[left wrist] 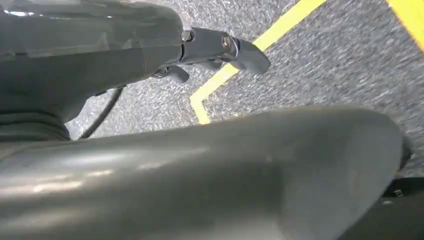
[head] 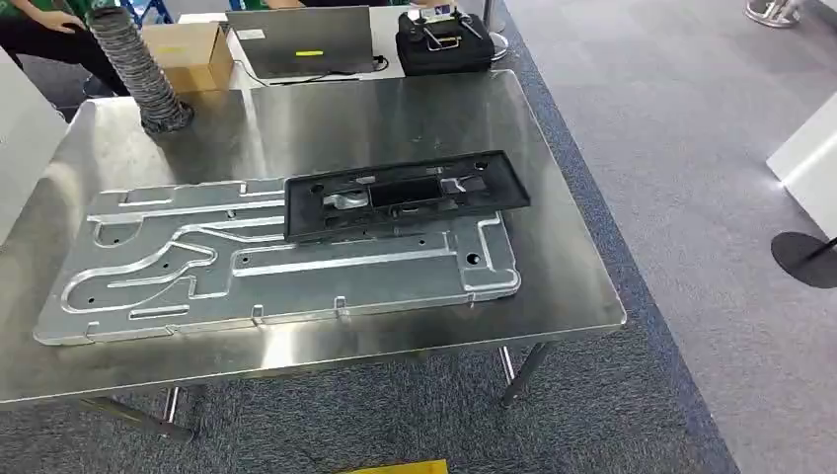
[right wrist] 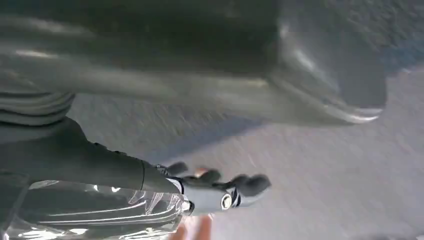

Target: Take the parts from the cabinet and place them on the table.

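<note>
- Steel table [head: 553, 296]: large silver plate [head: 276, 262] lies flat across the middle, long side along the near edge, left end close to the near-left corner.
- Black frame part [head: 405, 193] lies on top of the silver plate, over its far-right end, slightly skewed, one end reaching toward the right edge of the tabletop. Stacked probably because the plate takes up most of the free surface.
- Both parts rest fully on the tabletop with nothing overhanging, so they look already delivered. No cabinet in sight; cannot tell if more parts remain.
- Left hand [left wrist: 220, 50]: hangs over grey carpet by a yellow floor line [left wrist: 235, 65]. Fingers extended, close together, nothing in them. Reads as empty and idle.
- Right hand [right wrist: 220, 187]: also hangs over the floor, picture blurred. Dark fingers [right wrist: 250, 184] stretched out loosely, nothing visibly held. Cannot tell what the pinkish blur beside them is.
- Arms down at the sides fits a robot standing or walking between fetches, not mid-placement.
- Far-left corner: ribbed grey hose [head: 138, 59] stands on the tabletop. Beyond the far edge: cardboard box [head: 192, 49], laptop [head: 301, 41], black case [head: 444, 41].
- Person's arm [head: 49, 25] beyond the far-left corner, away from the parts.
</note>
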Action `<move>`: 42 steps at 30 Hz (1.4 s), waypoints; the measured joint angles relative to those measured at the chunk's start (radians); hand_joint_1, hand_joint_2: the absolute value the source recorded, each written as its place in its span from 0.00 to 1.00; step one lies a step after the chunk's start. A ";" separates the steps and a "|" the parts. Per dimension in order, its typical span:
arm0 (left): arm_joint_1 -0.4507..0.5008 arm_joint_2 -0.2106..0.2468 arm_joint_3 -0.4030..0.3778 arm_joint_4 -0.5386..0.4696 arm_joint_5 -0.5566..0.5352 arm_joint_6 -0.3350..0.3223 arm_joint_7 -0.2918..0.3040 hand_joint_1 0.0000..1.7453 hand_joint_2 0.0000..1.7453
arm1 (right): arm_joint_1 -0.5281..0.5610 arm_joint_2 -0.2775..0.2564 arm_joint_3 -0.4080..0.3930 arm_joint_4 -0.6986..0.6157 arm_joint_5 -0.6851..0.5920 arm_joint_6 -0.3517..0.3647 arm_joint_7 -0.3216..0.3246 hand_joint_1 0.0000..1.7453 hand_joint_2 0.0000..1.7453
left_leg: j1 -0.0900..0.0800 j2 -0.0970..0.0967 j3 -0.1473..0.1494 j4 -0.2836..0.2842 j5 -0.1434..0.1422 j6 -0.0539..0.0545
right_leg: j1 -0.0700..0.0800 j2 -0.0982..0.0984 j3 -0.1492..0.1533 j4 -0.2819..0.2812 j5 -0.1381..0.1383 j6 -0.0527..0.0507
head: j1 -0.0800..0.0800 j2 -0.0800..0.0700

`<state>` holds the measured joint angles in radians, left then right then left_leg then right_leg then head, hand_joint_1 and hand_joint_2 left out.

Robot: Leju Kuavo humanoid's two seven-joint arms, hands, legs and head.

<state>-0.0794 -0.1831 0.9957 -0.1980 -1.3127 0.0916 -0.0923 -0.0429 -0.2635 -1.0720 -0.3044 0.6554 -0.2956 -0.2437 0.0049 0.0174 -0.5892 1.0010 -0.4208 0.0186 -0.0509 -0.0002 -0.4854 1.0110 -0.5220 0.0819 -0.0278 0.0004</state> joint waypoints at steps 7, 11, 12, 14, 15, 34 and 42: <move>0.003 0.006 0.000 0.000 -0.008 -0.003 -0.001 0.00 0.00 | -0.018 0.089 -0.026 0.044 0.007 0.026 0.048 0.00 0.00 | 0.010 -0.006 -0.041 0.077 -0.080 -0.043 | 0.024 0.002 -0.037 -0.023 0.042 -0.093 | -0.004 0.000; 0.002 0.008 0.000 0.000 -0.008 -0.006 0.000 0.00 0.00 | -0.019 0.122 -0.026 0.058 0.014 0.034 0.056 0.00 0.00 | 0.006 -0.008 -0.075 0.316 -0.201 -0.040 | 0.042 0.002 -0.104 -0.019 0.091 -0.102 | -0.005 0.000; 0.003 0.008 -0.001 -0.001 -0.008 -0.006 0.000 0.00 0.00 | -0.019 0.128 -0.026 0.061 0.014 0.034 0.057 0.00 0.00 | 0.003 -0.008 -0.045 0.297 -0.165 -0.034 | 0.046 0.002 -0.119 -0.017 0.101 -0.102 | -0.005 0.000; 0.001 0.010 -0.001 0.000 -0.008 -0.006 0.000 0.00 0.00 | -0.019 0.133 -0.026 0.064 0.014 0.034 0.057 0.00 0.00 | -0.006 -0.009 0.065 0.162 -0.098 -0.014 | 0.055 0.003 -0.143 -0.013 0.121 -0.102 | -0.005 0.000; -0.003 0.013 -0.001 -0.001 -0.008 -0.006 0.000 0.00 0.00 | -0.022 0.137 -0.026 0.065 0.015 0.035 0.057 0.00 0.00 | -0.014 -0.010 0.143 0.057 -0.107 0.004 | 0.055 0.003 -0.149 -0.012 0.132 -0.102 | -0.005 0.000; -0.008 0.016 -0.008 0.000 -0.021 -0.018 0.008 0.00 0.00 | -0.036 0.208 -0.025 0.091 0.052 0.094 0.107 0.00 0.00 | -0.009 0.007 -0.016 0.008 0.021 -0.011 | 0.032 0.004 0.013 -0.019 -0.013 -0.056 | -0.005 0.000; -0.002 0.016 -0.013 0.000 -0.029 -0.025 0.018 0.00 0.00 | -0.037 0.228 -0.025 0.096 0.053 0.099 0.112 0.00 0.00 | 0.002 -0.008 -0.073 0.315 -0.184 -0.035 | 0.035 -0.004 -0.095 -0.023 0.081 -0.091 | -0.005 0.000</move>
<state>-0.0814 -0.1675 0.9827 -0.1984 -1.3416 0.0664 -0.0740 -0.0797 -0.0355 -1.0967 -0.2087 0.7088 -0.1968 -0.1320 0.0066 0.0096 -0.6624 1.3160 -0.6052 -0.0164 -0.0163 -0.0039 -0.5801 0.9884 -0.4411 -0.0095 -0.0332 0.0000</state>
